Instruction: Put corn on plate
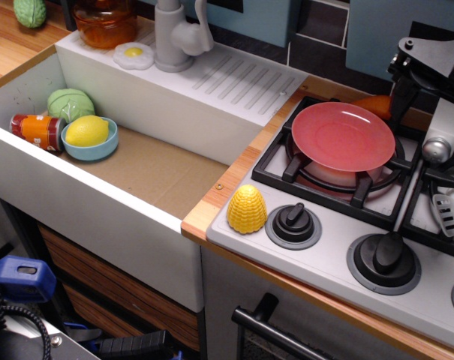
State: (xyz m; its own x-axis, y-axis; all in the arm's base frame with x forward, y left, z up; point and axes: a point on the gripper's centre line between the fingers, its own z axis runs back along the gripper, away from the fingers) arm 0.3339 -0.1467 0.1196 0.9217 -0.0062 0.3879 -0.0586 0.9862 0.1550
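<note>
The corn (247,209) is a small yellow bumpy dome. It stands upright on the front left corner of the toy stove, beside a black knob (293,223). The plate (343,136) is round, red-pink and glossy, and lies empty on the back left burner grate. My gripper (425,90) is at the upper right edge, above and to the right of the plate and far from the corn. It is partly cut off by the frame, so I cannot tell how its jaws stand. It holds nothing that I can see.
A sink (159,169) to the left holds a light-blue bowl (70,148) with a lemon (87,130), a green cabbage (69,103) and an orange can (37,129). A faucet (174,37) and fried egg (133,54) sit behind. An orange object (377,105) lies behind the plate. A slotted utensil (446,214) is at right.
</note>
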